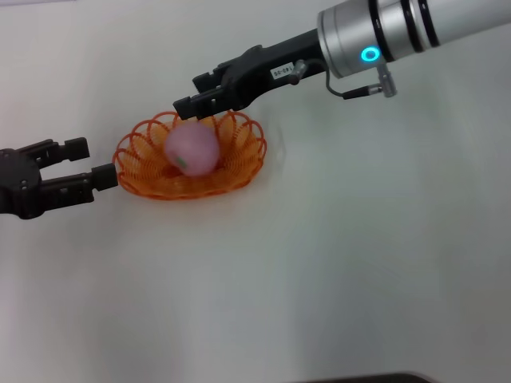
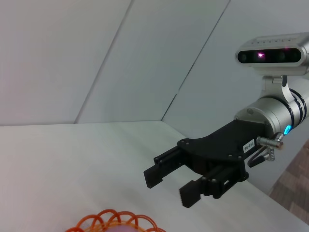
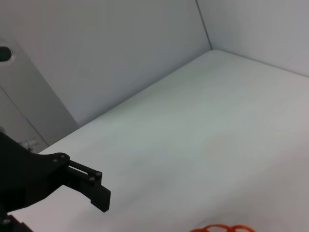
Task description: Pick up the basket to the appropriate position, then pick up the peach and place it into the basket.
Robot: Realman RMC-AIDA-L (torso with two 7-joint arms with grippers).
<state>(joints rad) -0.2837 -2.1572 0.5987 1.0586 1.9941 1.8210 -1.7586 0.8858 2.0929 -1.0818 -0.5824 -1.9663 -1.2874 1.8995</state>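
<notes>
The orange wire basket (image 1: 244,163) sits on the white table, left of centre. The pale pink peach (image 1: 192,149) lies inside it, a green mark on its lower side. My right gripper (image 1: 190,94) is open and empty, just above and behind the basket's far rim, apart from the peach. It also shows open in the left wrist view (image 2: 168,188), above the basket's rim (image 2: 116,218). My left gripper (image 1: 92,161) is open beside the basket's left side, its lower finger right at the rim. A strip of the basket's rim (image 3: 219,228) shows in the right wrist view.
The white table (image 1: 335,271) stretches bare to the right and front of the basket. Grey walls (image 2: 96,58) rise behind the table. One finger of the left gripper (image 3: 94,191) shows in the right wrist view.
</notes>
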